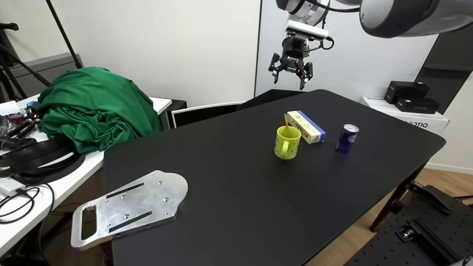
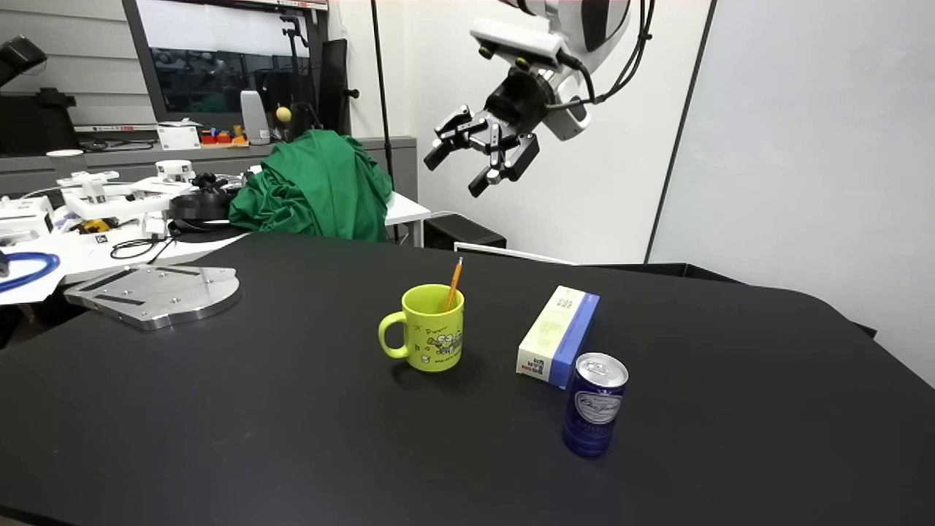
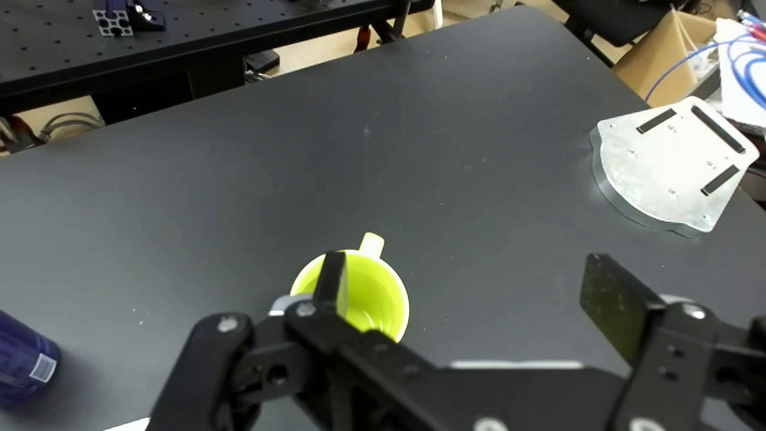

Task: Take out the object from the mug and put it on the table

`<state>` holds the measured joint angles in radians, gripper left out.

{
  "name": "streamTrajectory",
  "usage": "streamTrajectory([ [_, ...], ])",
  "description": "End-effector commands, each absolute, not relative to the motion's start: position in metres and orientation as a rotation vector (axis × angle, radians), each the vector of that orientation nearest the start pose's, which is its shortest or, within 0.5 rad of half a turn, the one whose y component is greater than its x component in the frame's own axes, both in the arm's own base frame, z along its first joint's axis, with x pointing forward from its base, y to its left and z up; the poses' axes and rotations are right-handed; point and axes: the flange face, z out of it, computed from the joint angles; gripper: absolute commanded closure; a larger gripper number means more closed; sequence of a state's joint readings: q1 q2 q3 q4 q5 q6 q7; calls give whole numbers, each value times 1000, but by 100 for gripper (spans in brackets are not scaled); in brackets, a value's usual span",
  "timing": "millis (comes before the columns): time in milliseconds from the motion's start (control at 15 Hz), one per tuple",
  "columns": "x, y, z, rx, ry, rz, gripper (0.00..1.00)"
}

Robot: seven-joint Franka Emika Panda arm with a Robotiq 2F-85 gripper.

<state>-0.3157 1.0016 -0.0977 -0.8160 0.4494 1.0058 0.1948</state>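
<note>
The yellow-green mug (image 1: 291,147) stands upright on the black table (image 1: 221,207); it also shows in an exterior view (image 2: 438,340) and in the wrist view (image 3: 386,293). The object, a thin orange stick (image 2: 453,283), leans inside the mug with its upper end above the rim; it also shows in an exterior view (image 1: 286,122). In the wrist view the stick is hidden behind the gripper. My gripper (image 3: 464,266) is open and empty. It hangs well above the table, apart from the mug, as both exterior views show (image 1: 289,83) (image 2: 453,176).
A white-and-blue box (image 2: 555,332) lies beside the mug. A dark blue can (image 2: 595,409) stands near the box; it shows at the wrist view's left edge (image 3: 24,362). A silver metal plate (image 1: 140,203) lies at the table's edge. A white desk with green cloth (image 1: 99,107) adjoins.
</note>
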Motion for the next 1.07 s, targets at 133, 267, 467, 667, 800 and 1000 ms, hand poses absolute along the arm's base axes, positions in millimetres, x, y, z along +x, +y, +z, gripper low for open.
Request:
streamTrajectory([
  [133,667,-191,273,-2404,620,1048,0],
  [267,668,-191,272,-2406,615,1047,0],
  [467,669,-192,276,-2409,612,1040,0],
  [667,653,-195,259,-2263,577,1188,0],
  [800,648,-194,248,-2187,566,1239,0],
  [1000,645,-194,227,-2111,586,1272,0],
])
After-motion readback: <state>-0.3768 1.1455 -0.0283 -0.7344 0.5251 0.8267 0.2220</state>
